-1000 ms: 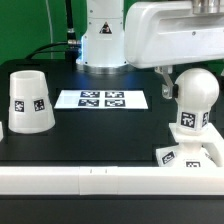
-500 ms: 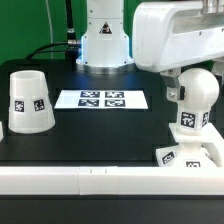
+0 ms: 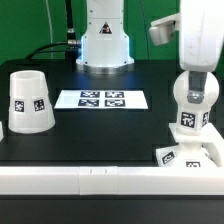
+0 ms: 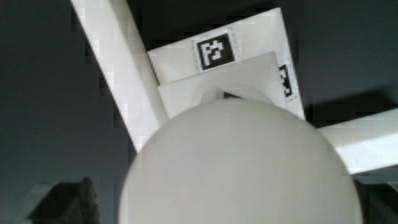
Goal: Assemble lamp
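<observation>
The round-headed bulb (image 3: 196, 95) stands upright in the socket of the flat square base (image 3: 190, 153) at the exterior view's right, near the front rail. My gripper (image 3: 198, 72) hangs straight down onto the bulb's head and looks open around it. In the wrist view the bulb's head (image 4: 222, 170) fills the foreground, with the tagged base (image 4: 222, 55) beyond it. One dark finger (image 4: 63, 200) shows beside the head with a small gap. The tapered shade (image 3: 30, 101) stands mouth down at the exterior view's left, far from the gripper.
The marker board (image 3: 102, 99) lies flat at the middle back of the black table. The arm's white pedestal (image 3: 104, 40) stands behind it. A white rail (image 3: 100, 180) runs along the table's front edge and also shows in the wrist view (image 4: 121, 90).
The arm's wrist has turned about its upright axis, and the gripper is still over the bulb's head. Bulb, base and shade have not moved.
</observation>
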Motion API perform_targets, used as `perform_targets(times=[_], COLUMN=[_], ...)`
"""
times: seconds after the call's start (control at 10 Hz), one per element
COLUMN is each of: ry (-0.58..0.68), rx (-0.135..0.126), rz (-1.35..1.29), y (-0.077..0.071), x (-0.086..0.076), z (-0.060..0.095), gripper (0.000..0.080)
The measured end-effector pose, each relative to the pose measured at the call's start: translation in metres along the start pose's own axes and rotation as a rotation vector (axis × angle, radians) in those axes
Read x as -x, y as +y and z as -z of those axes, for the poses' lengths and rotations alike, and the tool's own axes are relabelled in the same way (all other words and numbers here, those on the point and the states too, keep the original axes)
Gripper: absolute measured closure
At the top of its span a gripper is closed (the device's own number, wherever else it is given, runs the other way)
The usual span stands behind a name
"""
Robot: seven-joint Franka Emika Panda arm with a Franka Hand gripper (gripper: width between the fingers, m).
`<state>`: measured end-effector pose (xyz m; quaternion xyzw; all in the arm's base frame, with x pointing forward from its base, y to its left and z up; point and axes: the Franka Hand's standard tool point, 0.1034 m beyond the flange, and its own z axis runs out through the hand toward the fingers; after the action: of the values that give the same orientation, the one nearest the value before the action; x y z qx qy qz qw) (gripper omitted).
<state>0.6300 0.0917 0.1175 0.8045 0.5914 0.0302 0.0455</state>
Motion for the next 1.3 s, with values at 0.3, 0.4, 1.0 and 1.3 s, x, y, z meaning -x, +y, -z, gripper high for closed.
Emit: perform_targets(times=[0.3,0.4,1.0,1.3], ry=[-0.034,-0.05,-0.053,-0.05], rx=[0.012,0.017,0.017,0.019], rz=[0.31,0.425,0.441,0.297], y=[-0.0012,-0.0012,0.0,-0.0002], x=[-0.0048,-0.0053,-0.0024,-0.0022], z=[-0.0026,-0.0026,-0.0029,-0.003], gripper=[0.0101,0.0101,0.0223,0.0223])
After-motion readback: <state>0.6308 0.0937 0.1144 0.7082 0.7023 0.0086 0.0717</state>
